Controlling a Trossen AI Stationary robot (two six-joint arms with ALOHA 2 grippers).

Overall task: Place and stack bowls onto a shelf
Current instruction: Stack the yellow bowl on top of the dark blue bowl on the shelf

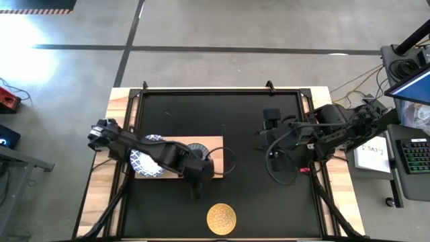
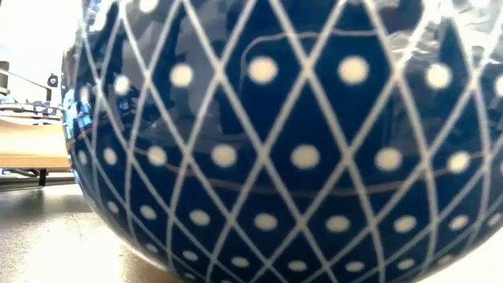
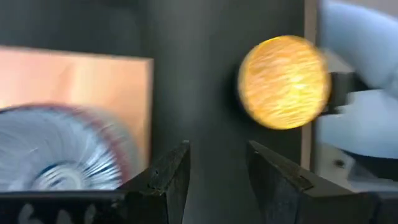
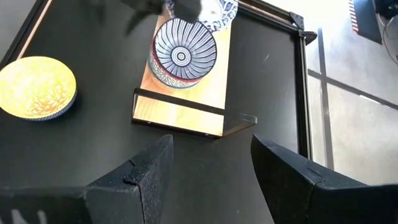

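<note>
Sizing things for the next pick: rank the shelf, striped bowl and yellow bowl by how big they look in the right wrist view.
1. Shelf, largest.
2. Yellow bowl and striped bowl: they look alike in width. The yellow one lies somewhat nearer the camera, so I won't rank them.

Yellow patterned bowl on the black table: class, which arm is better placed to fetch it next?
Probably left: its open fingers already face the yellow patterned bowl; the right gripper waits farther off.

It looks like a robotics lab: a concrete floor (image 1: 222,27) with dark tape lines, loose cables (image 1: 359,84), a keyboard (image 1: 418,158) beside the table (image 1: 222,114).
</note>
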